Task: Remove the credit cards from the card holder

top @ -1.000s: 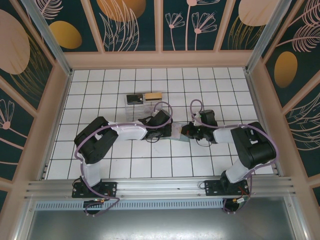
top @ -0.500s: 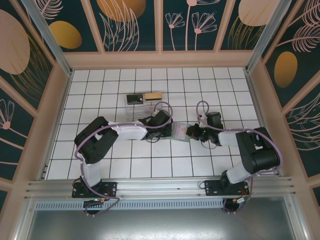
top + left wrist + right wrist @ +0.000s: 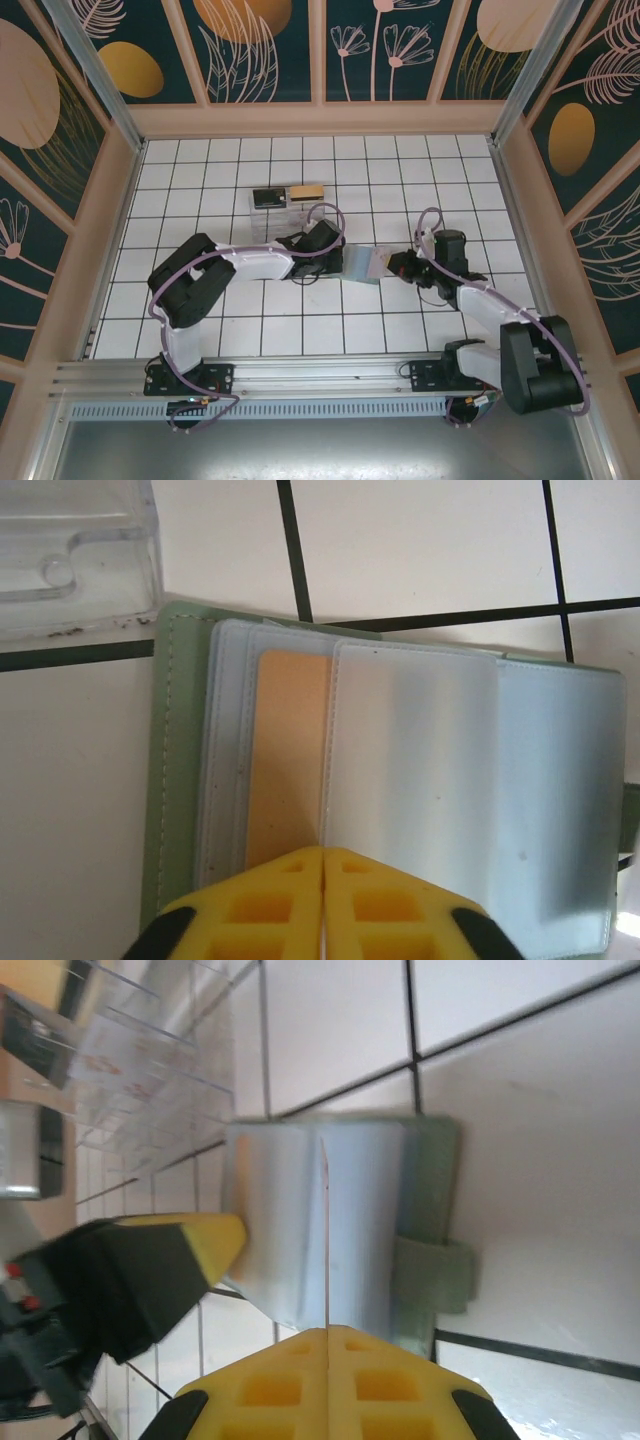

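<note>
The grey-green card holder [image 3: 362, 263] lies open on the tiles between both grippers. In the left wrist view its green cover [image 3: 170, 780] carries translucent sleeves, and a tan credit card [image 3: 290, 760] sits in one of them. My left gripper [image 3: 323, 852] is shut, pinching the edge of a sleeve; from above it [image 3: 338, 262] sits at the holder's left side. My right gripper [image 3: 327, 1330] is shut on a thin card [image 3: 325, 1230] seen edge-on, standing over the holder's sleeves [image 3: 370, 1210]. From above the right gripper [image 3: 398, 266] is at the holder's right side.
A clear plastic box [image 3: 285, 208] stands just behind the left gripper, with a tan card and a dark item on top. Its corner shows in the left wrist view [image 3: 70, 555] and the right wrist view [image 3: 150, 1070]. Tall walls ring the tiled floor.
My right gripper has drawn to the right, away from the left gripper, and its arm has swung out toward the near right. The left arm has stayed in place.
</note>
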Tool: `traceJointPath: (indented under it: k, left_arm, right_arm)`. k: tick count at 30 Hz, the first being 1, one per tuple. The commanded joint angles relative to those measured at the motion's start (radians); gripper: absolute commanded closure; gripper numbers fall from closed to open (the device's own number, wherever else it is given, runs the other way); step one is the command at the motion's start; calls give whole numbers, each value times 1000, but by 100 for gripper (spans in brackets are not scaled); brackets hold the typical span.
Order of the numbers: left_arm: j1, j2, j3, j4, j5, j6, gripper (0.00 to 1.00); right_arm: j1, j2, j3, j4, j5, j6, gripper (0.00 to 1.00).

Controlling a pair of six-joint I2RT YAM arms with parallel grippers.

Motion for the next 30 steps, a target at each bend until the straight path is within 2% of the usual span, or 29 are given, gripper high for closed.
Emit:
traceJointPath:
  k: [1,2,4,5,8,10,11,17,21,25,30]
  left_arm:
    - [7,-74,3,-17,-36,-12,76]
    - [7,-96,3,-3,-44,-12,70]
    - [7,-145,-1,24,-66,-13,65]
    - [7,-168,-2,31,-79,-12,59]
    - [7,-257,-9,34,-130,-10,32]
    - [7,-327,-28,38,-175,-6,8]
    - [7,-359,-38,38,-198,-6,2]
    - [9,-611,-158,10,-409,-8,1]
    - [9,-827,-292,23,-525,-16,1]
    - [11,-993,-394,23,-580,-8,1]
    - [11,-1165,-486,2,-615,14,1]
  right_arm:
    - [-4,-32,67,-65,-8,-27,100]
    - [-4,-33,80,-69,-8,-31,100]
    - [-4,-34,107,-75,-13,-40,100]
    - [-3,-33,120,-78,-13,-42,100]
    - [11,-31,169,-99,-5,-66,100]
    - [34,-26,217,-132,16,-97,100]
    - [46,-20,245,-152,28,-115,100]
    - [167,51,440,-275,107,-272,100]
    - [294,132,602,-381,244,-390,100]
    - [401,237,770,-478,398,-499,100]
    - [546,444,1051,-680,618,-695,100]
